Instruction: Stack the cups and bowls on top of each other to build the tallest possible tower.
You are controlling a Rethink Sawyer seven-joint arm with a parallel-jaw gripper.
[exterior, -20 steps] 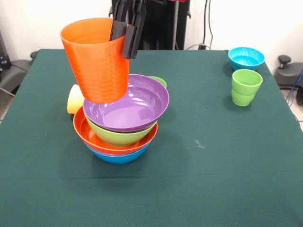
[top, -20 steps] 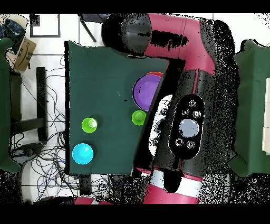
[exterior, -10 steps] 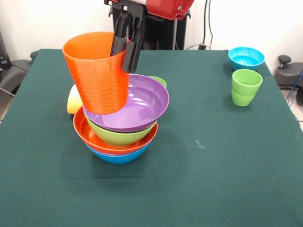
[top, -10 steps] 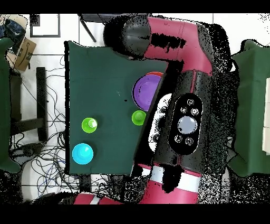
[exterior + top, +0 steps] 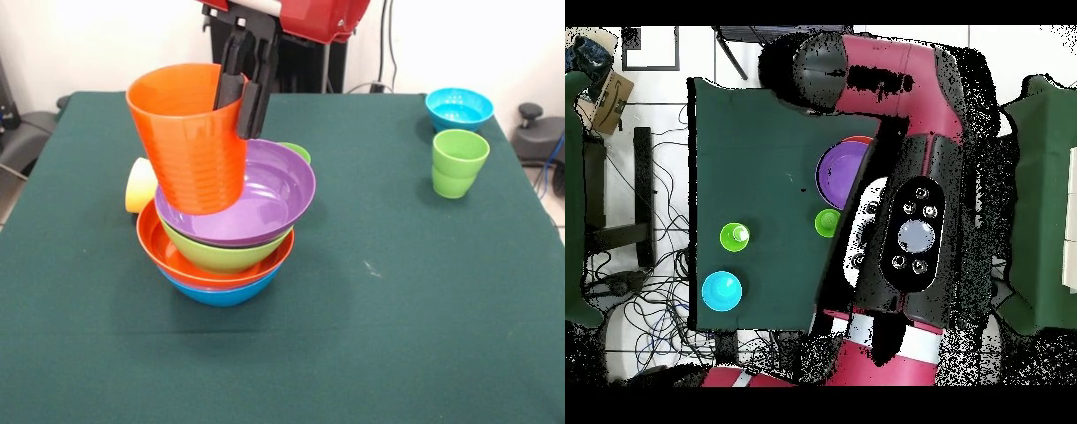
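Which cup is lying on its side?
The yellow cup, tipped over on the table behind the bowl pile. The light green cup stands upright, and the hand holds the orange cup.

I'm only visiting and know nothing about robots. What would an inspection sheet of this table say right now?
Surface: green cloth table, flat.
Job's things: tower of nested bowls, blue lowest, then orange, lime green, purple; orange cup tilted over the purple bowl's rim; yellow cup behind the tower; light green cup; turquoise bowl.
Clutter: nothing seen.
Grippers: gripper, jaws clamped on the orange cup's rim.
Cables: loose cables on the floor.
Surroundings: cardboard box.
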